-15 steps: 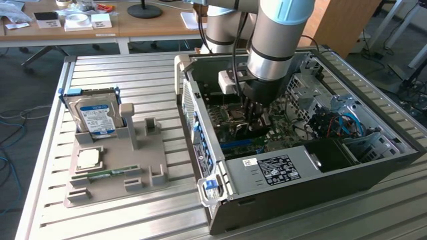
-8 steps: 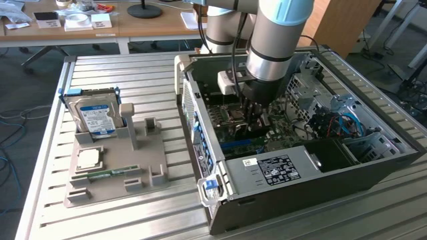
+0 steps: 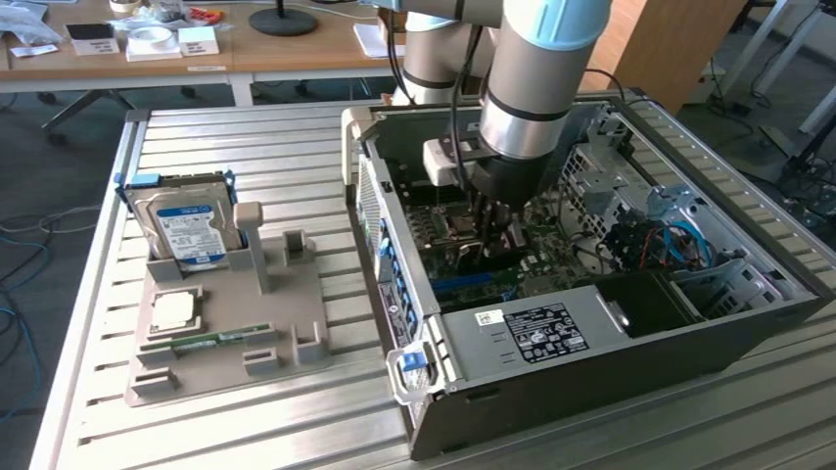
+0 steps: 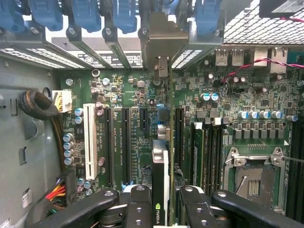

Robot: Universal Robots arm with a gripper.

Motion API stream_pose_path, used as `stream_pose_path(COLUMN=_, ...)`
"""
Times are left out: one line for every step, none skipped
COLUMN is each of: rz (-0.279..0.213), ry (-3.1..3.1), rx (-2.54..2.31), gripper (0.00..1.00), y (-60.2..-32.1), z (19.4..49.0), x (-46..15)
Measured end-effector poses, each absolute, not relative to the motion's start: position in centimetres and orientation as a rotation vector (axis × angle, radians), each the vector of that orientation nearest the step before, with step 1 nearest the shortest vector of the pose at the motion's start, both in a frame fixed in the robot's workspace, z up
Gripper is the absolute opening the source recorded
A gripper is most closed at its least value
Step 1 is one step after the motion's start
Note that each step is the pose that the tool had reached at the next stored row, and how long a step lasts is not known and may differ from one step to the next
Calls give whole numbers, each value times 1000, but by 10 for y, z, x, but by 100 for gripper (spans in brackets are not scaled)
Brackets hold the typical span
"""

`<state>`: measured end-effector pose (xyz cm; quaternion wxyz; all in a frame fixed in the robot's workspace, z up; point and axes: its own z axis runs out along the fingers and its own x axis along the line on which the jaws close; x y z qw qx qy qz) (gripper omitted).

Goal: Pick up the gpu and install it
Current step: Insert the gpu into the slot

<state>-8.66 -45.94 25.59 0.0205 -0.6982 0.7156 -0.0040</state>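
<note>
Here I am, down inside the open dark-grey metal computer case. My black two-fingered gripper is clamped on the thin, flat, dark gpu, one finger on each face. The card stands on edge over the green motherboard, with its pale silvery bracket against the case's rear slots. Whether it's seated, I can't tell. On the exterior view's left, the boxy silver hard drive sits in the beige holder.
</note>
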Motion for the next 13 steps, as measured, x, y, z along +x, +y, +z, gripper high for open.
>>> stream_pose_path(rz=-12, ry=2219, rx=-2165, gripper=27, y=-459, z=256, x=-87)
stream_pose_path(rz=-12, ry=2219, rx=-2165, gripper=27, y=-459, z=256, x=-87)
stream_pose_path(rz=-12, ry=2219, rx=-2165, gripper=27, y=-459, z=256, x=-87)
stream_pose_path(rz=-12, ry=2219, rx=-2165, gripper=27, y=-459, z=256, x=-87)
stream_pose_path(rz=-13, ry=2220, rx=-2165, gripper=27, y=-459, z=256, x=-87)
stream_pose_path(rz=-13, ry=2220, rx=-2165, gripper=27, y=-460, z=255, x=-87)
stream_pose_path(rz=-13, ry=2221, rx=-2164, gripper=27, y=-459, z=255, x=-88)
stream_pose_path(rz=-13, ry=2221, rx=-2163, gripper=27, y=-459, z=255, x=-88)
stream_pose_path(rz=-13, ry=2222, rx=-2163, gripper=27, y=-459, z=255, x=-88)
stream_pose_path(rz=-13, ry=2222, rx=-2163, gripper=27, y=-459, z=255, x=-88)
stream_pose_path(rz=-13, ry=2222, rx=-2163, gripper=27, y=-459, z=254, x=-88)
stream_pose_path(rz=-13, ry=2223, rx=-2162, gripper=27, y=-459, z=254, x=-88)
stream_pose_path(rz=-13, ry=2224, rx=-2161, gripper=27, y=-459, z=254, x=-88)
